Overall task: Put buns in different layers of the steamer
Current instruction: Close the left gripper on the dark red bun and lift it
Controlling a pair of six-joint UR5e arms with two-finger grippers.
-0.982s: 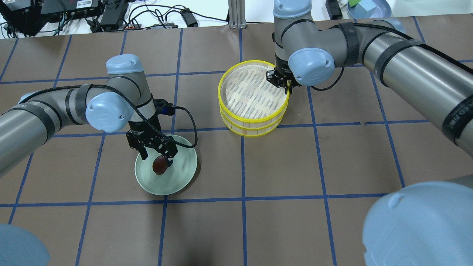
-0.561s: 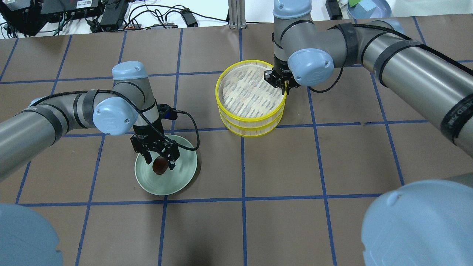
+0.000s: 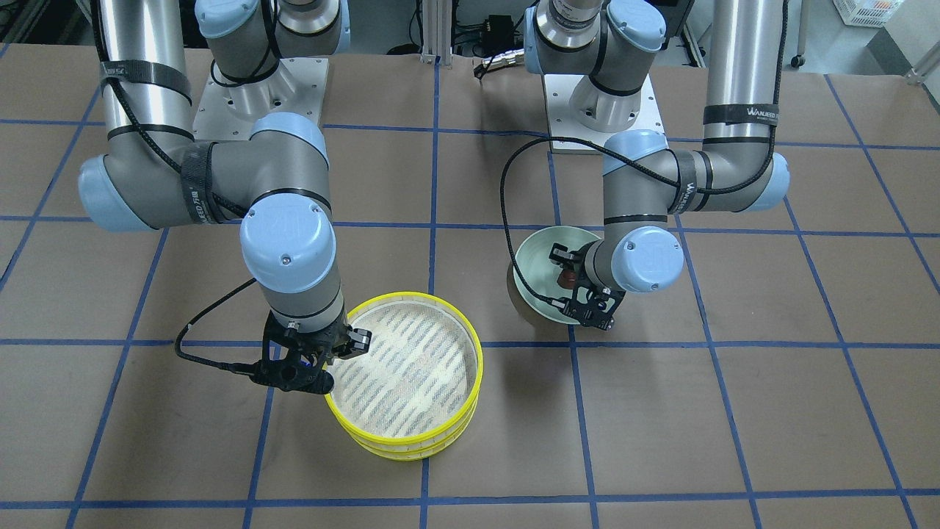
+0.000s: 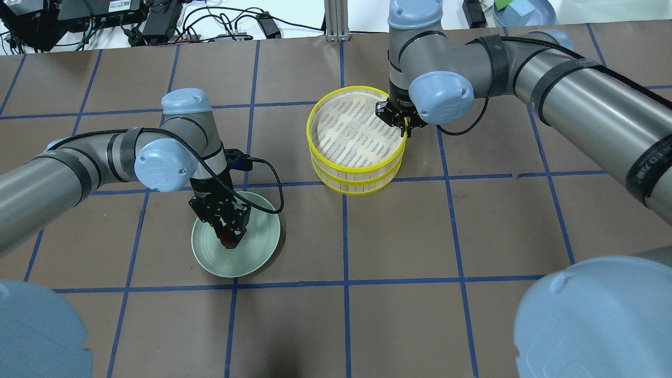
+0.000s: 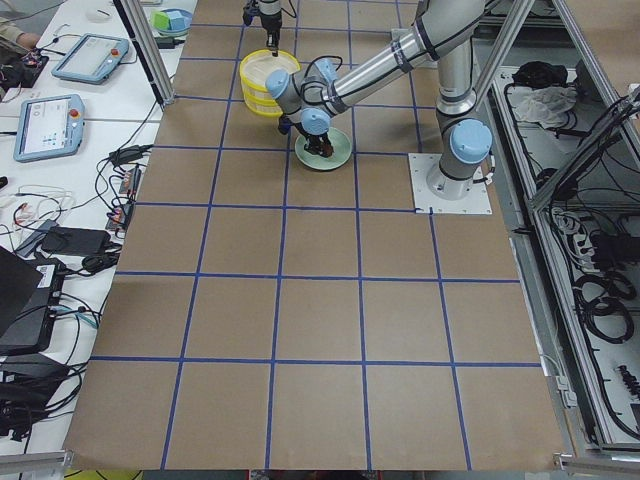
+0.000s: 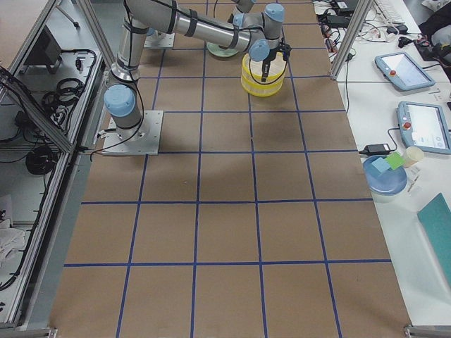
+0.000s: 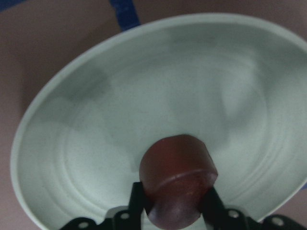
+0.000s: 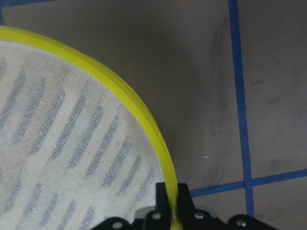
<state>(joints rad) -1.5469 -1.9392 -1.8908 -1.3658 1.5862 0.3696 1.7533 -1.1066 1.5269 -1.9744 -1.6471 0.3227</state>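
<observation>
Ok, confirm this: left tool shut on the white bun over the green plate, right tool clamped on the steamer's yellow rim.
Wrong colour: the bun in the left tool is dark reddish-brown, as the left wrist view shows. The rest holds: green plate below, right tool clamped on the steamer rim.

Brown bun [image 7: 177, 167]: smooth skin, low gloss, with one soft band of sheen.
Plate [image 7: 96, 120]: pale green, satin finish, faint concentric ridges.
Steamer [image 8: 139, 108]: rim is smooth bright yellow and looks plastic. Floor is whitish woven mesh, coarse.
Table [image 4: 472, 220]: matt brown paper-like cover with blue tape lines.
My left end effector [image 7: 175, 203]: matt black, bright screw heads.
</observation>
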